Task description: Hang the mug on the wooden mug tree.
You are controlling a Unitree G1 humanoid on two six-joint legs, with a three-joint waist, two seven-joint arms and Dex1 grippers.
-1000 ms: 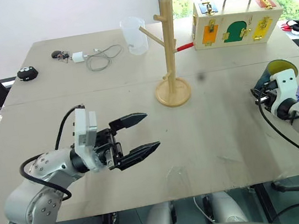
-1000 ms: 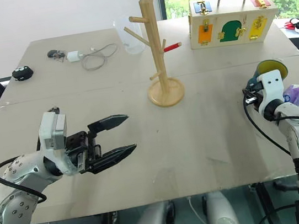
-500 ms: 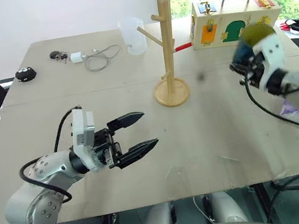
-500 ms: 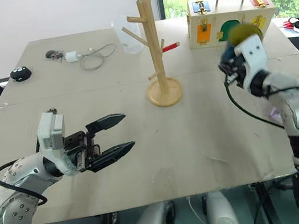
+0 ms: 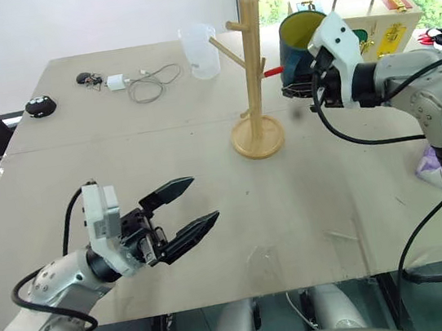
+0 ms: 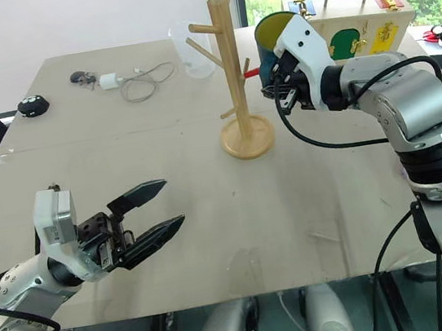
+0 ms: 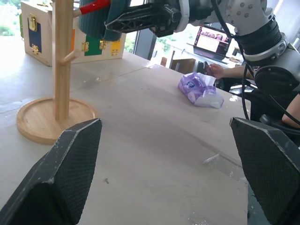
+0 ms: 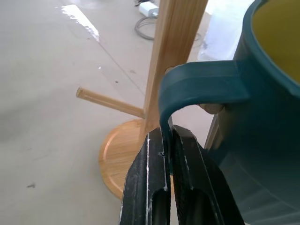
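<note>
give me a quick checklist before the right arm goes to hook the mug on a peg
1. Grip on the mug: ok, the right gripper is shut on the handle, as the right wrist view shows.
2. Mug off the table: ok, it is held up beside the wooden mug tree, on its right.
3. Handle loop faces the pole: ok, in the right wrist view.
4. Handle over a peg: not ok, not yet on any peg.
5. Tree standing: ok, upright on its round base.
6. Left gripper out of the way: ok, open and low over the near table, apart from the tree.
</note>
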